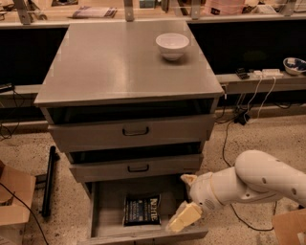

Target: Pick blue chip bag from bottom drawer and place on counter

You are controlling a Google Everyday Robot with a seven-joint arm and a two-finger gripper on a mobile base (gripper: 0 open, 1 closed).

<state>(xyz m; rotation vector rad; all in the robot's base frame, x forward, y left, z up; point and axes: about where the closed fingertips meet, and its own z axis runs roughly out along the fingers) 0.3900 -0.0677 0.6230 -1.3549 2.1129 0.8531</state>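
The blue chip bag [142,209] lies flat on the grey floor of the open bottom drawer [105,226], lettering up. My gripper [185,200] hangs over the right part of that drawer, just right of the bag and apart from it. One cream finger [184,217] points down to the drawer's front right, the other [188,179] shows higher up. The fingers stand spread and hold nothing. The counter [110,62] tops the cabinet and carries a white bowl [172,46] at its back right.
Two wider drawers with black handles [136,130] sit slightly pulled out above the bottom drawer. A long bench with metal posts [129,9] runs behind. A cardboard box [14,198] and a black bar [48,182] are on the left floor, cables [229,139] on the right.
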